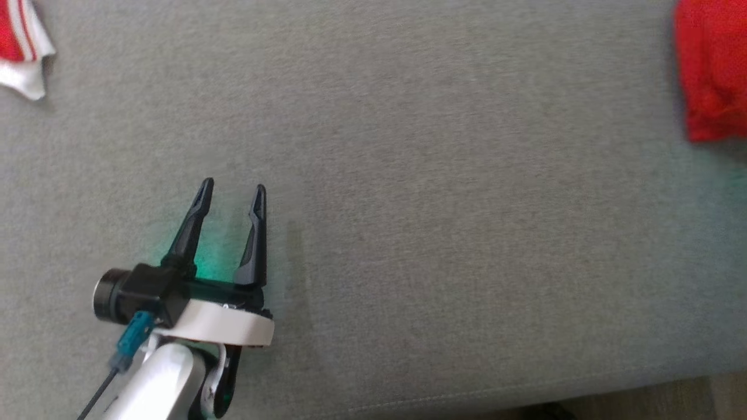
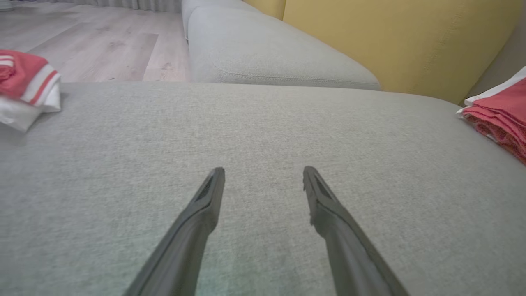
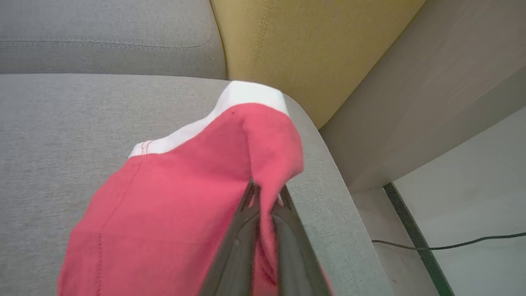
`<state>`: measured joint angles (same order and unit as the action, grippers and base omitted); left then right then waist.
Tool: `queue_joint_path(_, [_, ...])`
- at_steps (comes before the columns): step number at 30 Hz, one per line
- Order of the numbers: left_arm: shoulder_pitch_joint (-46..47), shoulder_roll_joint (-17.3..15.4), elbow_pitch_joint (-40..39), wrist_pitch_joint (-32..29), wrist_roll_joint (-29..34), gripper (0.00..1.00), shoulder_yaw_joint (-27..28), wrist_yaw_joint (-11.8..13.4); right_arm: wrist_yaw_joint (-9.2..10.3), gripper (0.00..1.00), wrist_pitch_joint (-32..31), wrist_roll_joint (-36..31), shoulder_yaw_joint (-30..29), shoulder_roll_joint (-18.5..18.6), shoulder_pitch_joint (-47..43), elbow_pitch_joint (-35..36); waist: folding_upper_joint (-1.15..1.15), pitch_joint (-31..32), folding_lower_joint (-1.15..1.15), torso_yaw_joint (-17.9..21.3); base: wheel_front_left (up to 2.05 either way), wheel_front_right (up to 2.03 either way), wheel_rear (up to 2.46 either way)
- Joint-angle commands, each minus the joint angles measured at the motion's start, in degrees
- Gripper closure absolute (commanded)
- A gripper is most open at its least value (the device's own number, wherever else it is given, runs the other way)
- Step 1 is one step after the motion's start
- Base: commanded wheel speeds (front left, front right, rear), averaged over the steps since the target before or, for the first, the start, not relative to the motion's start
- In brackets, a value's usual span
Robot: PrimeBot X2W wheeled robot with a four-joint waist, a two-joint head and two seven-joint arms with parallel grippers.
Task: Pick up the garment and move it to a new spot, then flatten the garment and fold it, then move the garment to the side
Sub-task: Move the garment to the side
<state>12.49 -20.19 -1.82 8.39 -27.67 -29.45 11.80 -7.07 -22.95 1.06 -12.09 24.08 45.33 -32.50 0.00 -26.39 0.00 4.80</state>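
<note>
Left gripper (image 1: pixel 233 188): released, its two dark fingers spread wide with nothing between them; they point away from the robot, low over the bare grey seat (image 1: pixel 437 204).
Left arm: the pale forearm (image 1: pixel 157 385) rises from the near left of the head view, with the gripper tilted slightly to the right.
Left wrist view: the fingers (image 2: pixel 197 222) reach out over the seat towards its far edge, with a yellow back cushion (image 2: pixel 390 37) beyond it and wooden floor (image 2: pixel 94 45) at the far left.
Right gripper (image 3: pixel 268 189): clenched on the red garment (image 3: pixel 185 197), its fingers pinching a fold of the cloth near the seat's right edge.
Right arm: its gripper points along the seat's right edge toward the yellow cushion.
Red garment, place: at the far right of the seat, its white band (image 3: pixel 246 96) towards the yellow cushion; the red body spreads leftward over the grey fabric. The head view shows it at the upper right (image 1: pixel 712 76).
Striped garment (image 1: pixel 20 46): red and white, lying at the far left of the seat, well apart from both grippers.
Cable (image 3: pixel 452 244): dark, lying on the pale floor to the right of the seat.
</note>
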Motion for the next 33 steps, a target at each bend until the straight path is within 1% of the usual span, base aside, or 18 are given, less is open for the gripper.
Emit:
queue_joint_path(1, [0.0,-1.5,-2.2,0.2,0.5,0.0,2.2,0.4,-0.42,1.0,0.3,-0.6,-0.3,2.6,1.3,1.2,0.0,-1.0,0.0,-1.0,0.0,0.0,0.0])
queue_joint_path(4, [-0.1,-1.5,-2.5,0.3,0.5,0.0,2.1,0.5,-0.42,1.0,1.6,-1.3,-0.1,4.1,1.5,0.7,0.0,-1.4,0.0,-1.2,0.0,0.0,0.0])
queue_joint_path(5, [-0.1,-1.5,-2.5,0.2,0.6,0.0,1.9,0.6,-0.42,0.0,3.3,-1.4,-0.6,4.3,1.8,0.5,0.0,-1.5,0.0,-1.2,0.0,0.0,0.0])
queue_joint_path(11, [0.0,-1.3,-2.1,0.2,0.5,0.0,1.5,0.6,-0.42,0.0,6.9,-1.8,-0.6,2.7,1.9,0.1,0.0,-0.7,0.0,-0.7,0.0,0.0,0.0])
queue_joint_path(18, [-0.2,-1.0,-1.0,0.4,-0.2,0.0,1.4,0.5,-0.42,0.0,9.1,-0.4,2.6,-1.0,1.0,0.9,0.0,2.5,0.0,-0.5,0.0,0.0,0.0])
queue_joint_path(26, [-1.5,-0.4,2.4,2.1,-2.9,0.0,3.2,0.6,-0.42,0.0,12.0,2.8,9.5,-4.5,-3.5,5.2,0.0,10.1,0.0,-2.2,0.0,0.0,0.0])
queue_joint_path(33, [-4.9,0.2,6.2,3.5,-5.9,0.0,5.3,1.1,-0.42,0.0,13.7,4.1,13.8,-9.1,-13.9,11.9,0.0,18.3,0.0,-4.5,0.0,0.0,0.0])
